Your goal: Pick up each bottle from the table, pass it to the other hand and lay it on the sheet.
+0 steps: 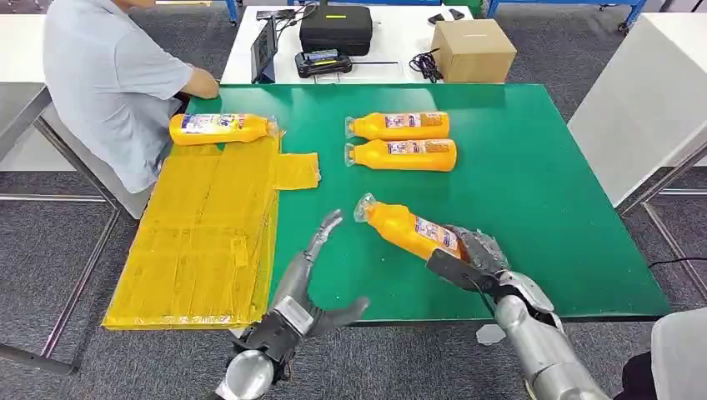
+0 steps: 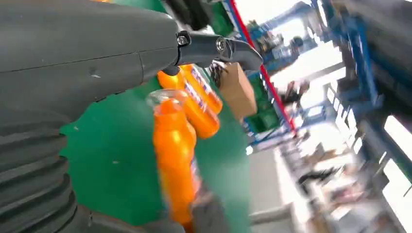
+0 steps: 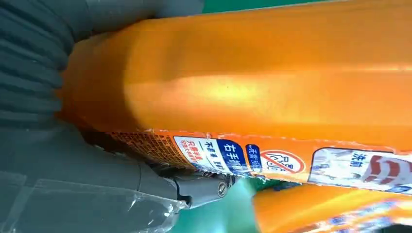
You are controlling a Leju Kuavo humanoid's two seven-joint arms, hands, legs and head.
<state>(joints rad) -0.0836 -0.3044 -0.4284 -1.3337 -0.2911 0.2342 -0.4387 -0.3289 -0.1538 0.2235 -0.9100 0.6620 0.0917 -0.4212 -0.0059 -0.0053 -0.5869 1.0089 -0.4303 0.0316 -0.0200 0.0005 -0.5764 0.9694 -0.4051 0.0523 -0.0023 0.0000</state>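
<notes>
My right hand (image 1: 473, 252) grips the base of an orange bottle (image 1: 407, 227) over the green table (image 1: 550, 183), its clear-wrapped cap pointing toward my left hand. The right wrist view shows that bottle (image 3: 252, 87) close up against my thumb. My left hand (image 1: 313, 287) is open near the table's front edge, fingers (image 1: 327, 227) spread toward the bottle, apart from it. In the left wrist view the held bottle (image 2: 175, 155) lies beyond my thumb. Two more orange bottles (image 1: 400, 126) (image 1: 403, 154) lie side by side farther back. One bottle (image 1: 221, 128) lies at the far end of the yellow sheet (image 1: 204, 233).
A person in a grey shirt (image 1: 108, 83) sits at the far left corner of the table. Behind the table stands a white table with a black case (image 1: 336, 27), a cardboard box (image 1: 472, 50) and cables. Another white table (image 1: 650, 92) is to the right.
</notes>
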